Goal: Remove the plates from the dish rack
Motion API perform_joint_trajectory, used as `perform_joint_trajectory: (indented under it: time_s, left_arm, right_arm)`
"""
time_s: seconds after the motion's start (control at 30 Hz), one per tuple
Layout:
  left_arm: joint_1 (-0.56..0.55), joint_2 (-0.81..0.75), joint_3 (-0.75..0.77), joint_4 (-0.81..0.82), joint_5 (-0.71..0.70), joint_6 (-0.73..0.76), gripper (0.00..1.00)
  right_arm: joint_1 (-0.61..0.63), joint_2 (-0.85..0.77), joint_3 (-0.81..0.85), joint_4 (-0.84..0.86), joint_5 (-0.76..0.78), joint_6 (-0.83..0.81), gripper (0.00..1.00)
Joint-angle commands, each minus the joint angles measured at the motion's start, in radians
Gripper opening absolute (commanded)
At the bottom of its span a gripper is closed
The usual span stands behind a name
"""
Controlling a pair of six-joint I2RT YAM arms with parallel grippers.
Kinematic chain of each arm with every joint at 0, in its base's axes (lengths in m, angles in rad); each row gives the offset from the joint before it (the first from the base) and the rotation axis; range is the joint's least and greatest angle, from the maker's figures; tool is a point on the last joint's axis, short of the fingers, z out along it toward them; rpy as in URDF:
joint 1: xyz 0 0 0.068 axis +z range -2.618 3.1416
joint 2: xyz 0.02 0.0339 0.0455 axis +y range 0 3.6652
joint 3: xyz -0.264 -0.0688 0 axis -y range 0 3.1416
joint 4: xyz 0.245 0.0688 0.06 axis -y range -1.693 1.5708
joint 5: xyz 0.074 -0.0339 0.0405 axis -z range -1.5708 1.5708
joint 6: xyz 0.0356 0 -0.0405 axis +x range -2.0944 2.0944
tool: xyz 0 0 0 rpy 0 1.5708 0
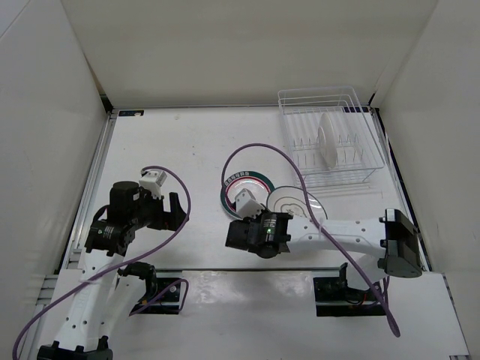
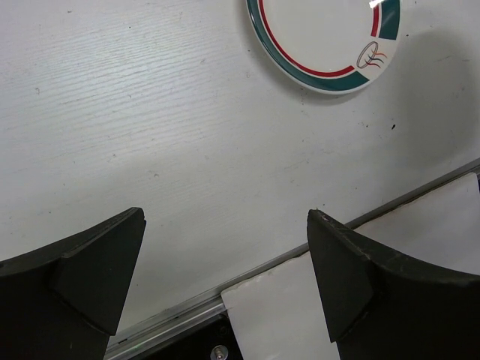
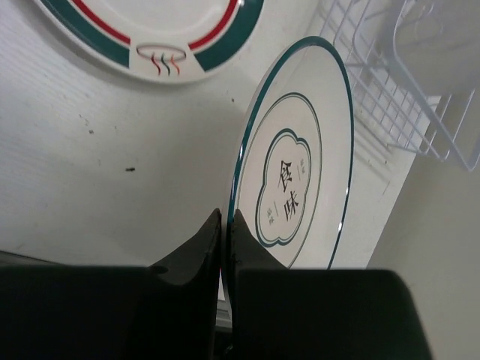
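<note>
Between the right jaws: the near rim of the thin-rimmed plate (image 3: 300, 150); the right gripper (image 3: 226, 225) is pinched narrow on that rim.
Writing on that plate: "食味" inside a dark cloud-shaped frame at the centre; the smaller characters beside it are too small to read.
Ahead-left of the right jaws: ringed plate (image 3: 150, 22) on the table (image 3: 90, 165), with green and red bands and a steaming-bowl emblem on its rim.
Ahead-right of the right jaws: dish rack (image 3: 390, 97), white wire; in the top view a plain white plate (image 1: 328, 139) stands upright among its tines.
Left jaws: the left gripper (image 2: 225, 217) is spread wide over the table, holding nothing.
Beyond the left jaws, to the right: the ringed plate, well apart from both fingers.
</note>
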State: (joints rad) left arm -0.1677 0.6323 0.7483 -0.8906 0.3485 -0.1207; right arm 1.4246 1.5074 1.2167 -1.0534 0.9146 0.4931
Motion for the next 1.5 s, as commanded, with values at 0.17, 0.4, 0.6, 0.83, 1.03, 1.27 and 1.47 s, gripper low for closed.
perform_joint_trajectory:
  time_s: [0.17, 0.4, 0.6, 0.83, 1.03, 1.27, 1.47]
  left_arm:
    - [-0.004, 0.001, 0.003, 0.005, 0.006, 0.0, 1.0]
    - [-0.006, 0.009, 0.003, 0.005, 0.009, 0.001, 1.0]
    - [-0.004, 0.013, 0.002, 0.002, 0.012, 0.001, 1.0]
    - [-0.004, 0.015, 0.002, 0.004, 0.012, 0.001, 1.0]
    - [-0.004, 0.018, 0.002, 0.001, 0.014, 0.001, 1.0]
    - [-0.006, 0.024, 0.002, 0.001, 0.015, 0.0, 1.0]
    - [-0.004, 0.018, 0.002, 0.002, 0.012, 0.003, 1.0]
  right_arm:
    - [0.04, 0.036, -0.107, -0.141, 0.026, 0.315, 0.0]
    - [0.028, 0.027, -0.224, -0.06, 0.004, 0.4, 0.0]
    - [0.025, 0.048, -0.322, 0.049, -0.003, 0.389, 0.0]
    - [0.019, 0.223, -0.263, 0.069, 0.063, 0.404, 0.0]
    - [0.013, 0.344, -0.215, 0.076, 0.102, 0.441, 0.0]
    - [-0.003, 0.336, -0.229, 0.153, 0.09, 0.407, 0.16]
    - [-0.006, 0.324, -0.229, 0.176, 0.081, 0.368, 0.24]
